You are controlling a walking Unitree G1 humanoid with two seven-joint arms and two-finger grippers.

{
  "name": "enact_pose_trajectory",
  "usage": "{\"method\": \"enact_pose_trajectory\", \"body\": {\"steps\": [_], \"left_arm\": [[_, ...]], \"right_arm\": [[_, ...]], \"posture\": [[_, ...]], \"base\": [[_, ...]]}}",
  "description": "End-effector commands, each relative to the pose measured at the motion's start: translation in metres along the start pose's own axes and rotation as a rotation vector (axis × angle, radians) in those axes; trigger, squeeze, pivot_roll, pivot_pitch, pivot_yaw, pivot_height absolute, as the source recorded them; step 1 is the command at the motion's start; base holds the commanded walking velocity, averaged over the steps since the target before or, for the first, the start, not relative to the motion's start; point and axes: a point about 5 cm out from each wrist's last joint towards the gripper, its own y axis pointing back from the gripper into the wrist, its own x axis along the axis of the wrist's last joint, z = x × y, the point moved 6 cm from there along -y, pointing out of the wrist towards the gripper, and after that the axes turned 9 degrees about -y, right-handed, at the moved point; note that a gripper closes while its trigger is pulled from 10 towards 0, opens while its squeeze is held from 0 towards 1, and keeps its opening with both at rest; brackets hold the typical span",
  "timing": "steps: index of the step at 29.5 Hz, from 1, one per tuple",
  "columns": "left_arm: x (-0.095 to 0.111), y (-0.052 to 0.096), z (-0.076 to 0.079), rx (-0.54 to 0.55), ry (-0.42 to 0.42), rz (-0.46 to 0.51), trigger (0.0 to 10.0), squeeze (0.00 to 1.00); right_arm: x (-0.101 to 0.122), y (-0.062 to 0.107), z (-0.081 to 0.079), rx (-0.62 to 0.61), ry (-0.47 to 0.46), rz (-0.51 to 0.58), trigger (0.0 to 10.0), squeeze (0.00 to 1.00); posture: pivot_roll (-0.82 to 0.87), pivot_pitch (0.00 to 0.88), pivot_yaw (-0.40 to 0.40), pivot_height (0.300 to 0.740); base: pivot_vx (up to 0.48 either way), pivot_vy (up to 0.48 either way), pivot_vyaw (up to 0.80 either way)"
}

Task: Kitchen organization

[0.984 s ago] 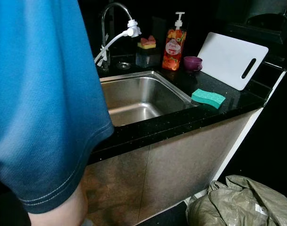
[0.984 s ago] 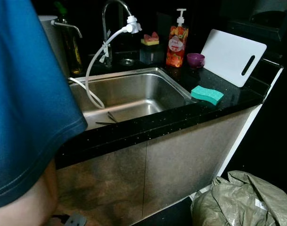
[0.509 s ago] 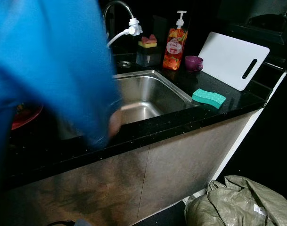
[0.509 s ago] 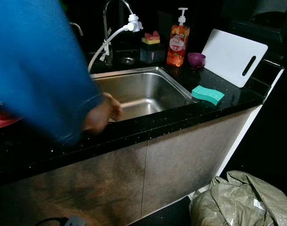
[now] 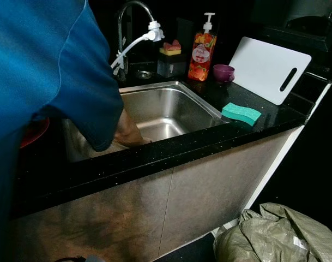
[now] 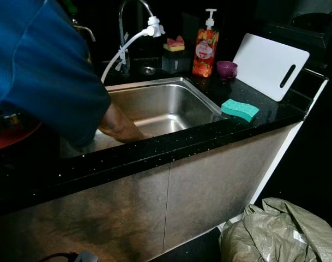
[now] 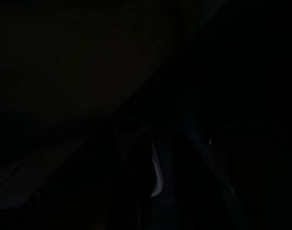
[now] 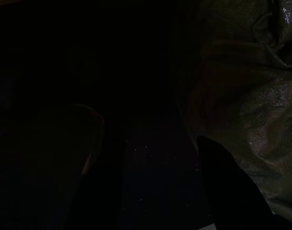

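A person in a blue sleeve (image 6: 46, 76) leans over the steel sink (image 6: 171, 101), hand (image 6: 122, 128) down in the basin. White cutting board (image 6: 269, 63), then green sponge (image 6: 240, 109) on the counter (both grippers' fingers: cannot tell, too dark).

This is a home kitchen: a steel sink (image 5: 171, 109) is set in a black speckled counter (image 5: 209, 139), with a faucet (image 5: 127, 22), soap dispenser (image 5: 201, 52), green sponge (image 5: 241, 113) and white cutting board (image 5: 269, 68) around it.
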Motion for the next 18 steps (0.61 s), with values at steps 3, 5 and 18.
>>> {"method": "enact_pose_trajectory", "body": {"steps": [3,5,18], "left_arm": [[-0.014,0.003,0.004,-0.013,-0.011,-0.043,10.0,0.00],[-0.013,0.003,0.005,-0.017,-0.012,-0.042,10.0,0.00],[-0.004,0.000,0.001,-0.017,-0.027,-0.029,10.0,0.00]], "right_arm": [[-0.007,0.002,0.005,-0.011,0.005,-0.022,10.0,0.00],[0.000,0.000,0.007,-0.012,0.013,-0.011,10.0,0.00],[0.005,-0.001,0.002,-0.014,-0.019,0.007,10.0,0.00]], "posture": [[0.01,0.135,-0.065,0.740],[0.00,0.136,-0.057,0.740],[0.00,0.139,-0.045,0.740]], "base": [[0.000,0.000,0.00],[0.000,0.000,0.00],[0.000,0.000,0.00]]}}
